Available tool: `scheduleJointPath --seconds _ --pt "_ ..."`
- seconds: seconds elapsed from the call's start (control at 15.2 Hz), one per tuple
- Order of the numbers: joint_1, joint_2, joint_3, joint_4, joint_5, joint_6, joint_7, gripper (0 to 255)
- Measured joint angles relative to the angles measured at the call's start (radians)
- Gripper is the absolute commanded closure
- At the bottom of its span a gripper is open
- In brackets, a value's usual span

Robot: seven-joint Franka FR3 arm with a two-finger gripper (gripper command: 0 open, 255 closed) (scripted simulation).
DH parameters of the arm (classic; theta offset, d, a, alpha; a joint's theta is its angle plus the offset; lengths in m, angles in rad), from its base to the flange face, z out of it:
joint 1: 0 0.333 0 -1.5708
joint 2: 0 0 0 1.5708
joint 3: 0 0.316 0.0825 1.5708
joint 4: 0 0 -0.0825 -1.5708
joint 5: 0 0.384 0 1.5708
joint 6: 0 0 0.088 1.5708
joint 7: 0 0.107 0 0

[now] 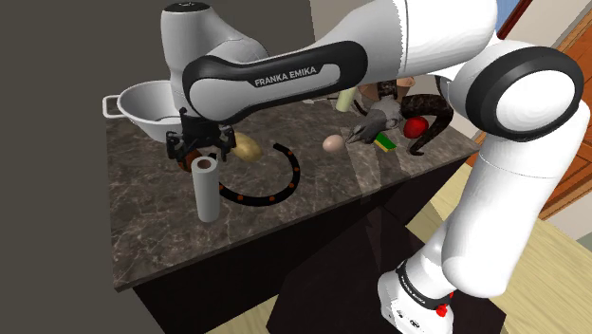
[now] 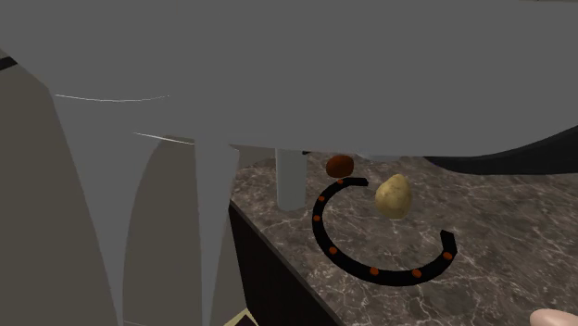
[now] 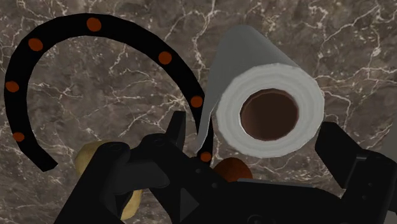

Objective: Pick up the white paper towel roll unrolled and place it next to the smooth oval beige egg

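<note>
The white paper towel roll (image 1: pixel 206 190) stands upright on the dark marble counter (image 1: pixel 313 199), with a loose sheet hanging down one side. In the wrist view I look down into its brown core (image 3: pixel 268 114). My gripper (image 1: pixel 201 152) hovers just above the roll's top and is open. Its fingers stand apart on either side of the roll (image 3: pixel 267 111) without clasping it. The beige egg (image 1: pixel 333 143) lies further toward the shoulder view's right, past a black curved strip. Part of the roll (image 2: pixel 291 181) shows under the arm in the second exterior view, where the egg (image 2: pixel 556 318) peeks in at the lower right corner.
A black curved strip with orange dots (image 1: pixel 275 182) lies between roll and egg. A potato (image 1: pixel 245 147) and a small brown round thing (image 2: pixel 340 166) sit near the roll. A metal bowl (image 1: pixel 147 109) stands behind. A red item (image 1: pixel 415 125), green sponge (image 1: pixel 384 142) and dark horn (image 1: pixel 434 119) crowd the far right.
</note>
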Motion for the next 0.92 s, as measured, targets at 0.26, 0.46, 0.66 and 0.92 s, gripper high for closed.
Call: scheduleJointPath --seconds 0.26,0.46,0.66,0.92 --pt "-0.001 0.003 -0.001 -0.006 -0.002 0.009 0.0 0" --pt "-0.001 0.004 -0.001 -0.006 -0.002 0.01 0.0 255" --pt "-0.001 0.004 -0.001 -0.005 -0.002 0.01 0.0 255" --pt "0.0 0.004 -0.001 -0.005 -0.002 0.01 0.0 255"
